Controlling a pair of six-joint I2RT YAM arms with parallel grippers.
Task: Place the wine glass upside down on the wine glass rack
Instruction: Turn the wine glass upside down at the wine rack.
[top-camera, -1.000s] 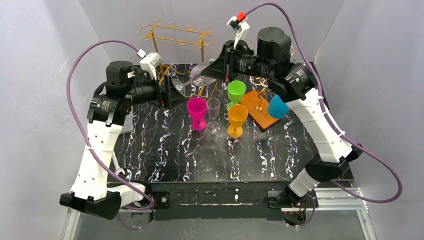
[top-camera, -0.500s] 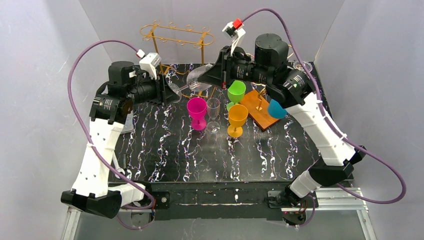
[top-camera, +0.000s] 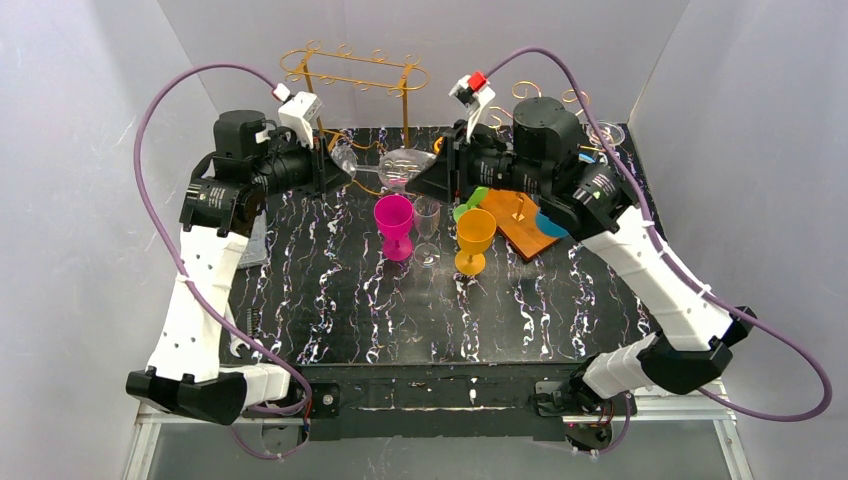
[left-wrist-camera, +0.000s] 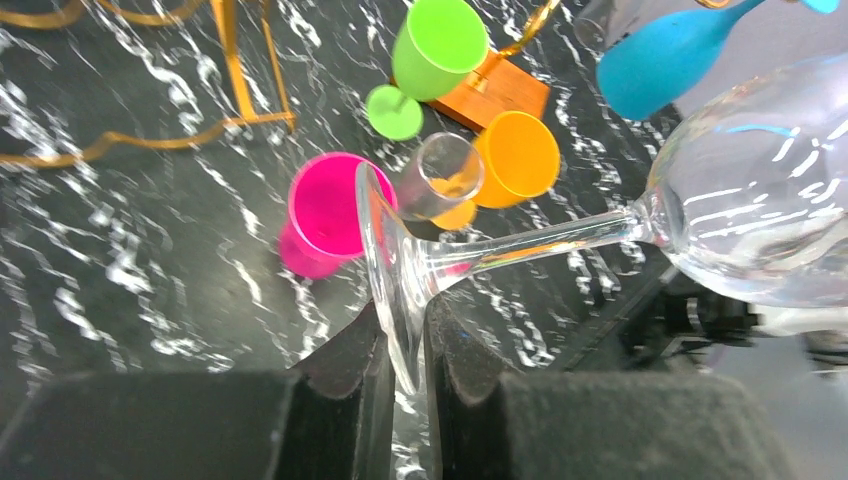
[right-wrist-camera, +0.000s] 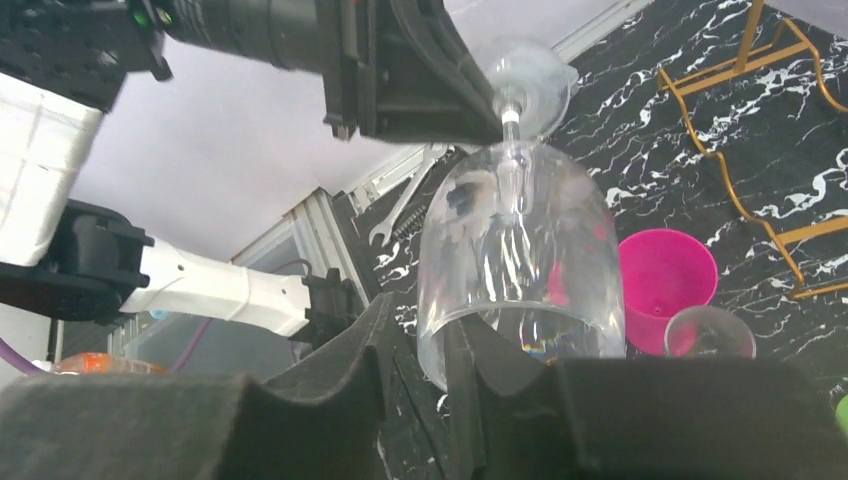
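Note:
A clear wine glass (top-camera: 398, 166) lies level in the air between my two grippers, above the pink cup. My left gripper (top-camera: 337, 166) is shut on the glass's foot; in the left wrist view the foot (left-wrist-camera: 385, 270) stands edge-on between the fingers of that gripper (left-wrist-camera: 405, 350). My right gripper (top-camera: 428, 178) is at the bowl's rim. In the right wrist view the gripper (right-wrist-camera: 415, 350) straddles the wall of the bowl (right-wrist-camera: 515, 260), one finger inside, the outer finger a little off the glass. The gold wire wine glass rack (top-camera: 355, 72) stands behind, at the table's back.
Below the glass stand a pink cup (top-camera: 393, 222), a small clear glass (top-camera: 427, 225), an orange cup (top-camera: 475, 235) and a green one (top-camera: 466, 203). A wooden-based stand (top-camera: 520, 215) holds a blue glass (top-camera: 552, 224). A wrench (top-camera: 236, 332) lies at the left edge.
My left gripper has shut on the glass's foot. The right gripper's jaws have eased apart at the rim. The glass has swung from tilted to level and my right gripper has come down a little.

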